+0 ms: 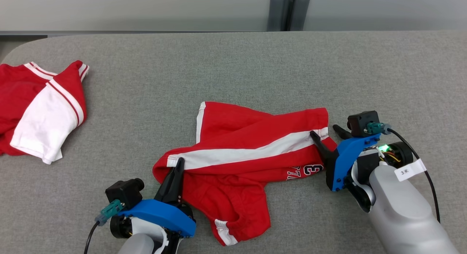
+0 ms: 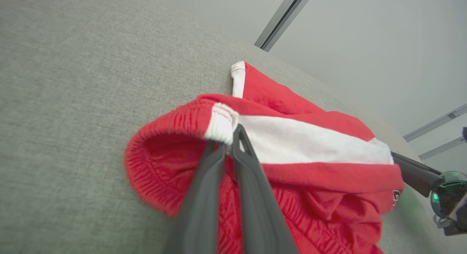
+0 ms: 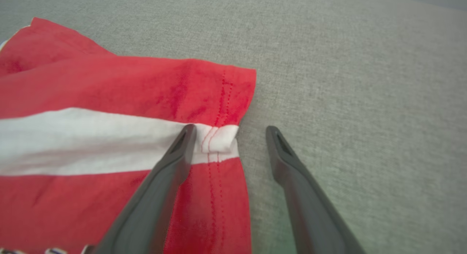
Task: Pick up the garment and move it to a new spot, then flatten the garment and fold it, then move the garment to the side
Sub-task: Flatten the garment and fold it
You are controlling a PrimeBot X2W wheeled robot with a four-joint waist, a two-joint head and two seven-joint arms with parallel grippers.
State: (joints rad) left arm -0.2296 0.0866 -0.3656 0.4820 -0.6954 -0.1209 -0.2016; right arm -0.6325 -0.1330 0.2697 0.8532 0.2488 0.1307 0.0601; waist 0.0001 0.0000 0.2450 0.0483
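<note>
**Two garments, one gripped**

Surface [image 1: 255,64] holds two red-and-white garments. Shorts [image 1: 233,137] lie crumpled near centre. Shirt [image 1: 43,111] sits at the left edge, well apart. Left jaws pinched tight on the shorts' waistband. Right jaws wide: one finger [image 3: 175,151] on the hem, one on bare surface.

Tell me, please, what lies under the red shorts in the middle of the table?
The grey table shows all around the red shorts, which lie crumpled on it. Their own layers cover the surface below, so whether anything else lies beneath cannot be seen.
</note>
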